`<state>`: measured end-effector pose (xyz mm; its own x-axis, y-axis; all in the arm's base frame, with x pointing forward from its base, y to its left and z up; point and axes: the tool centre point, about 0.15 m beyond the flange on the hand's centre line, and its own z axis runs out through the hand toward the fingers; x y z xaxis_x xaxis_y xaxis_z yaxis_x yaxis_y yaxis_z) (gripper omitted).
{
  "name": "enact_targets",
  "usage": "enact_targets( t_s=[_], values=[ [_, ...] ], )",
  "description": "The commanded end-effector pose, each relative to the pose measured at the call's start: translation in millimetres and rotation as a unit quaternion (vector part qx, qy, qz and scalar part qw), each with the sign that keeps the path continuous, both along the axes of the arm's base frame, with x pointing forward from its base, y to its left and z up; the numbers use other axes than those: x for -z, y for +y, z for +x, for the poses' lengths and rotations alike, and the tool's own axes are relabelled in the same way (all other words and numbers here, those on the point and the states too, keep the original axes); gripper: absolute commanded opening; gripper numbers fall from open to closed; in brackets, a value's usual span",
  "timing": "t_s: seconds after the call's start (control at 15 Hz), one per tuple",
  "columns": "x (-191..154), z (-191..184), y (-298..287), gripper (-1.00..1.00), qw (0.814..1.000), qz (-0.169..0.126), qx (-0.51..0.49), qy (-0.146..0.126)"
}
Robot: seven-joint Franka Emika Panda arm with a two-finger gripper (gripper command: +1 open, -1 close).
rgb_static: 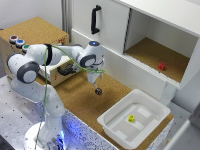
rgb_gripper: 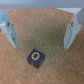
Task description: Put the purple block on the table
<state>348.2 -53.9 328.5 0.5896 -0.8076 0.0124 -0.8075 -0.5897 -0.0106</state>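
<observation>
The purple block [rgb_gripper: 35, 56] is a tiny dark cube with a yellow ring on its top face, and it rests on the brown cork table [rgb_gripper: 47, 20]. In the exterior view the purple block [rgb_static: 98, 91] lies on the table [rgb_static: 75, 100] just below my gripper [rgb_static: 95, 84]. The gripper [rgb_gripper: 40, 44] is open and holds nothing. Its two fingers [rgb_gripper: 11, 31] stand wide apart above the cork. The block lies on the cork just outside the line between the fingertips, touching neither.
A white plastic tray [rgb_static: 116, 106] with a small yellow block [rgb_static: 131, 119] in it stands at the exterior view's right. A small red block [rgb_static: 162, 66] sits on the open cabinet shelf [rgb_static: 150, 55] behind. A cork-topped box with buttons [rgb_static: 16, 41] stands at the left.
</observation>
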Motion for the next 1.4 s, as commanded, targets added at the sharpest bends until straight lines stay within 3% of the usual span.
enact_targets(
  t_s=[0.0,0.73,0.8,0.87,0.93,1.07,1.13,1.2,1.33],
  values=[
    [-2,9,23,1.0,0.972,0.022,-0.214,0.095],
    [-2,9,23,1.0,0.972,0.022,-0.214,0.095],
    [5,-5,24,1.0,0.978,0.025,-0.202,0.043],
    [3,-4,29,1.0,0.979,0.02,-0.199,0.044],
    [0,-2,34,1.0,0.976,0.005,-0.215,0.043],
    [-7,-2,38,1.0,0.966,-0.053,-0.249,0.04],
    [-11,-5,36,1.0,0.964,-0.076,-0.252,0.032],
    [-12,-7,35,1.0,0.961,-0.081,-0.265,0.008],
    [-10,-16,31,1.0,0.951,-0.136,-0.278,0.015]
  ],
)
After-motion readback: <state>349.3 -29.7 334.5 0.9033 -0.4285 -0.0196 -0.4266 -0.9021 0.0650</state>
